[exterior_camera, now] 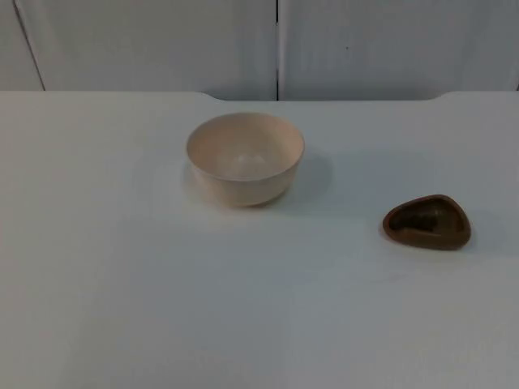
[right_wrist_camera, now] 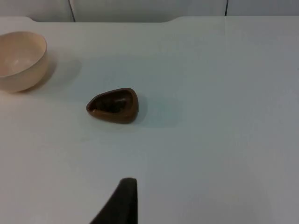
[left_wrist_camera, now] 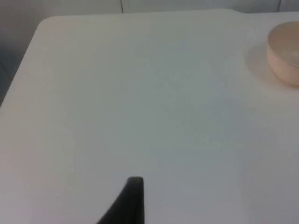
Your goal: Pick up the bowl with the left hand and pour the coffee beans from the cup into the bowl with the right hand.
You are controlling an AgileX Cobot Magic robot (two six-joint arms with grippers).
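Cup point(exterior_camera: 427, 223) upright, narrow end leftward

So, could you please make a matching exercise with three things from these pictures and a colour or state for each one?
Column A:
1. bowl
2. cup
3. table

Column B:
a. brown, rounded-triangle shape, dark contents inside
b. white, flat, ends at the grey wall
c. cream, round, upright, nothing inside

Pairs: 1-c, 2-a, 3-b
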